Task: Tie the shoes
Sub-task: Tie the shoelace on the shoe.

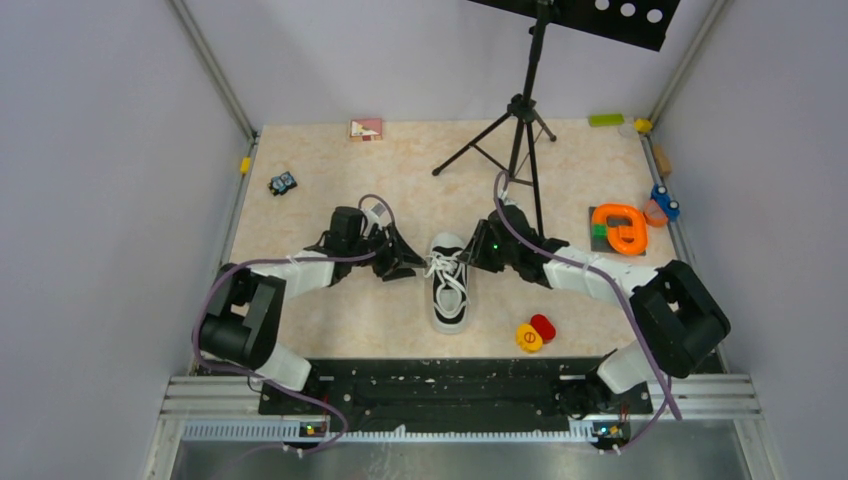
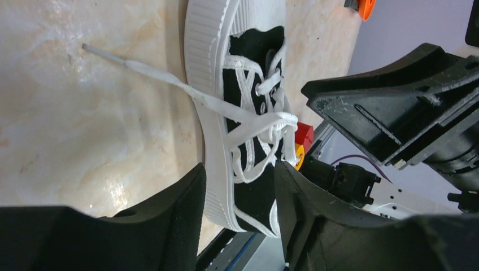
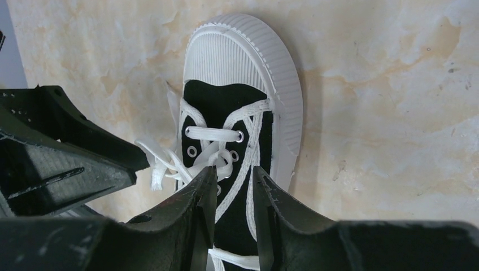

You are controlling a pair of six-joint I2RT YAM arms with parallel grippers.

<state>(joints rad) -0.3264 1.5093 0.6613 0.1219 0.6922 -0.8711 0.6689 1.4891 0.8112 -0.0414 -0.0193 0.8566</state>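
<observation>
Hovering left gripper (image 2: 239, 176), jaws apart, beside the sneaker (image 1: 450, 290); right gripper (image 3: 234, 173) is narrowly parted over the laces (image 3: 212, 134), clamping nothing. Sneaker sits on the table (image 1: 320, 170) between my arms. No bow yet, I judge; next I must pinch the loose lace end (image 2: 148, 70).

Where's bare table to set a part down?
Free: the near-left strip between the left arm and the near edge of the table; the far-left patch between pink card, small toy and left arm. Crowded: left gripper and right gripper flank the sneaker; tripod, orange ring, discs fill the right.
</observation>
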